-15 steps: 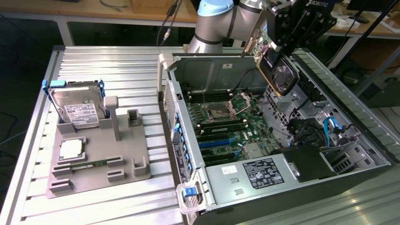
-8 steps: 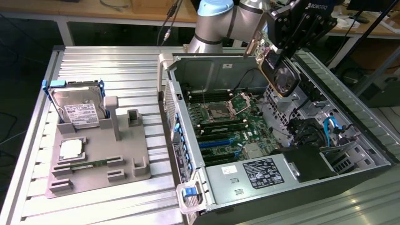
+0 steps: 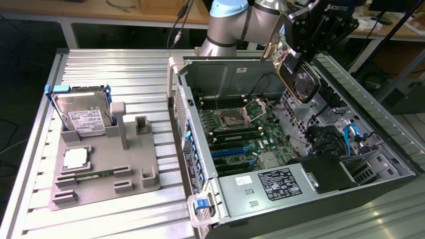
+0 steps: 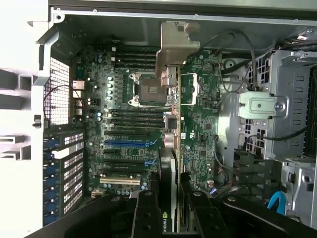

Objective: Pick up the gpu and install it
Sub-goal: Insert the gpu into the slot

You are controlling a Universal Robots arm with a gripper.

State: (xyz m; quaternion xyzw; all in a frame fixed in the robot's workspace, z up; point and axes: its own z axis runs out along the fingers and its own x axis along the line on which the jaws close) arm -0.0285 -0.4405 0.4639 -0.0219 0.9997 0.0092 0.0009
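Note:
The gpu (image 3: 300,82) hangs tilted above the open computer case (image 3: 199,89), black fan face and green board showing, its bracket end pointing toward the case's back wall. My gripper (image 3: 304,50) is shut on its upper edge, over the exterior view's right side of the case. In the wrist view the gpu (image 4: 172,129) is seen edge-on between my fingers (image 4: 146,213), with its silver bracket (image 4: 176,44) at the far end. It hovers over the motherboard (image 4: 124,119) and its expansion slots (image 4: 124,144), not touching them.
On the exterior view's left a grey fixture plate (image 3: 133,164) carries a hard drive (image 3: 83,117) in a blue holder, a CPU (image 3: 76,158) and a memory stick (image 3: 93,174). Drive cages (image 3: 359,164) and cables fill the case's right side.

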